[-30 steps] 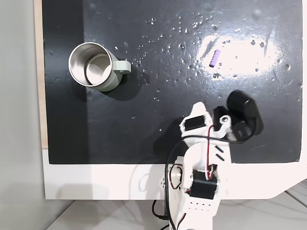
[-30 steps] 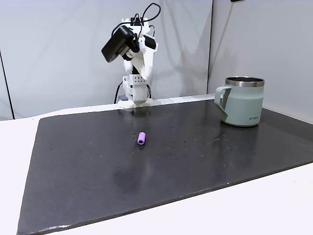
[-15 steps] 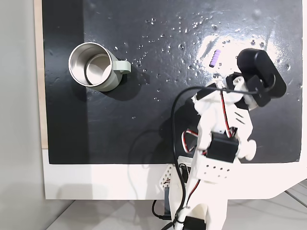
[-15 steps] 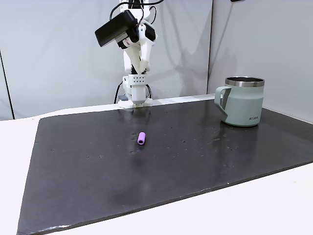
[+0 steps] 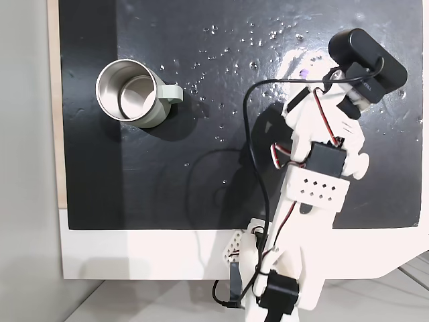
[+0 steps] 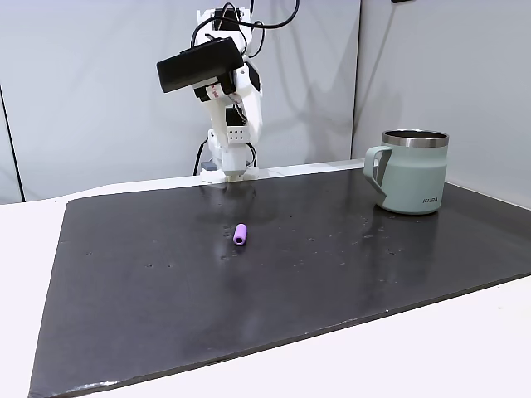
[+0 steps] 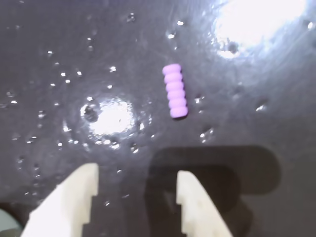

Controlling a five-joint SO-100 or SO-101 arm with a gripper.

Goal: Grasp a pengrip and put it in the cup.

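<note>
1. In a fixed view from above, the cup (image 5: 129,92) stands upright at the upper left of the black mat (image 5: 167,174), handle pointing right. The white arm (image 5: 315,181) reaches up the right side, its black camera housing (image 5: 367,55) at the top. A sliver of the purple pengrip (image 5: 305,72) peeks out just left of the arm's head, well apart from the cup.
2. In a fixed view from the side, the pengrip (image 6: 241,234) lies flat on the mat near its middle. The cup (image 6: 411,172) sits far to the right. The arm is raised at the back, well above the mat.
3. In the wrist view, the gripper (image 7: 136,190) has its two white fingers (image 7: 74,197) spread, holding nothing. The pengrip (image 7: 175,91) lies above them on the mat, apart from both fingers.
</note>
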